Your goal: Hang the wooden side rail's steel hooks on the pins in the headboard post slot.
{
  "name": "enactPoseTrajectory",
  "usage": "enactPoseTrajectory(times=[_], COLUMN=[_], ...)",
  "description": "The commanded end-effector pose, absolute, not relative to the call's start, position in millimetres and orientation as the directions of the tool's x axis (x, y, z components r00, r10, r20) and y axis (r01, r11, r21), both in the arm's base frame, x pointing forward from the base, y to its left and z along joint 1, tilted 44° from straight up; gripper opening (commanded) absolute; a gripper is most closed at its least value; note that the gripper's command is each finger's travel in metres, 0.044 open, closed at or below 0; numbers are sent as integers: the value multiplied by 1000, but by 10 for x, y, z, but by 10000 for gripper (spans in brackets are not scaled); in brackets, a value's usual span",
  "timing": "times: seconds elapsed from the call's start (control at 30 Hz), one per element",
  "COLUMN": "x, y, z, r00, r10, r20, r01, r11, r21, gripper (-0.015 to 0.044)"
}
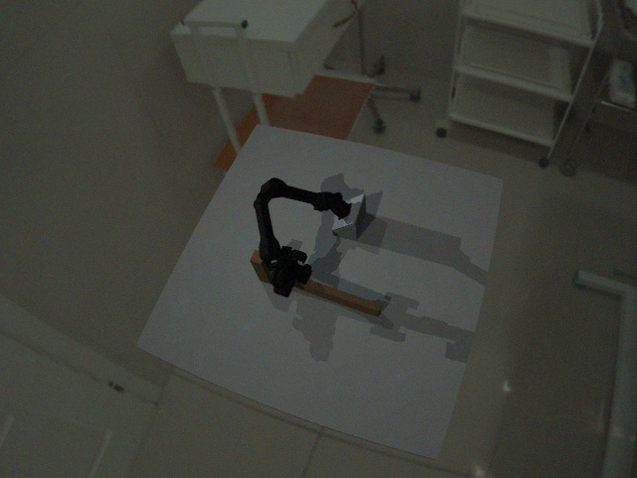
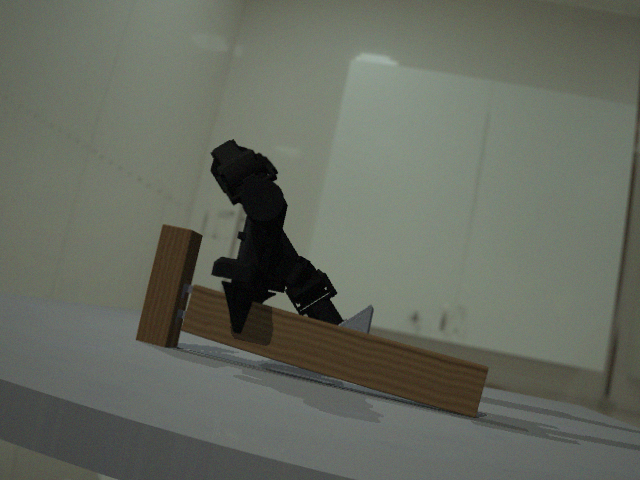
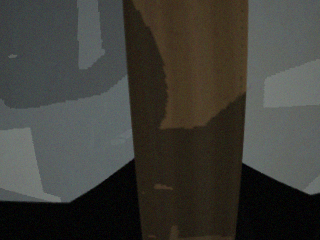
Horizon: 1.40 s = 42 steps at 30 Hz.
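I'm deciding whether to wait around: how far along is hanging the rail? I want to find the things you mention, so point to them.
Looks done: the rail (image 1: 341, 298) (image 2: 361, 351) (image 3: 205, 75) meets the post (image 1: 260, 267) (image 2: 168, 284), its far end down on the table (image 1: 359, 401) (image 2: 77, 356). In hand: the gripper (image 2: 245, 315) grips the rail near the hooks (image 2: 184, 302); whether they sit on the pins is hidden. Left: confirm seating, let go, move away.
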<state>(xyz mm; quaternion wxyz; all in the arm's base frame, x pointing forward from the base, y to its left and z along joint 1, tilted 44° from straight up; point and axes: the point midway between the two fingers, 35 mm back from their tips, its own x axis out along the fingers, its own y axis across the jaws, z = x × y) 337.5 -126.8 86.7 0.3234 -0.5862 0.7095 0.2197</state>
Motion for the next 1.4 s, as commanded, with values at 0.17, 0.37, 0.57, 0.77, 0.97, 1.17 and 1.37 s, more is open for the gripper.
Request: enactPoseTrajectory(times=[0.17,0.37,0.57,0.77,0.97,1.17,1.37], x=[3390,3391,3391,3388,3387,3388,3387], y=[-1262,-1269,-1274,-1277,-1280,-1284,-1289], z=[902,905,909,914,920,925,929], r00=[-95,-95,-95,-95,-95,-95,-95], r10=[-691,-691,-691,-691,-691,-691,-692], r20=[-716,-716,-716,-716,-716,-716,-716], r01=[-975,-975,-975,-975,-975,-975,-975], r11=[208,208,208,208,208,208,208], r21=[-72,-72,-72,-72,-72,-72,-72], gripper=[0,0,0,0,0,0,0])
